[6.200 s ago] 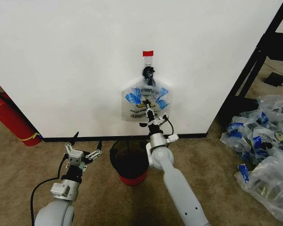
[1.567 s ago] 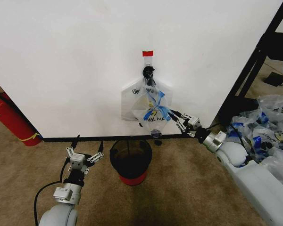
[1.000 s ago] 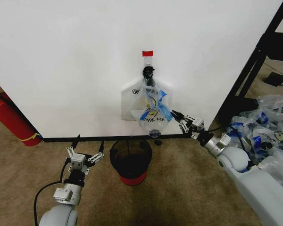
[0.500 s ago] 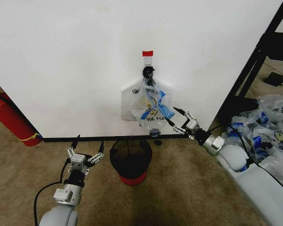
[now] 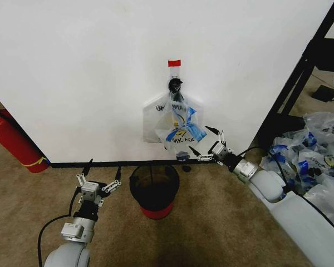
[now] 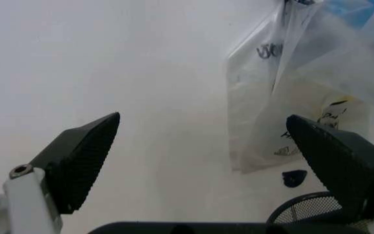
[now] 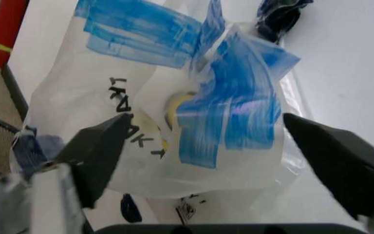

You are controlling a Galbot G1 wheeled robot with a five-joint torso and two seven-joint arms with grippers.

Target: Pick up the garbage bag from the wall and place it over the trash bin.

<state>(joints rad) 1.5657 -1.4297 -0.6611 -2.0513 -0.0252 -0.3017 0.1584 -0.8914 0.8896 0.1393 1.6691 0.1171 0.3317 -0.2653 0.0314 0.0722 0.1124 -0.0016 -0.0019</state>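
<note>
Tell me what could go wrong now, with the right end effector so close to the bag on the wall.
The right end effector is open beside one crumpled bag on a hook; it might pinch only a loose fold. Pulling sideways could tear the thin plastic at the hook. The freed bag could miss the bin below.

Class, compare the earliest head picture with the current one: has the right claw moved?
Yes. The right claw, earlier directly in front of the garbage bag above the trash bin, now sits open to the bag's right, beside its lower edge.

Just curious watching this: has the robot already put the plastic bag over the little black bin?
No, the garbage bag hangs on the wall above the trash bin, the open right gripper beside it.
</note>
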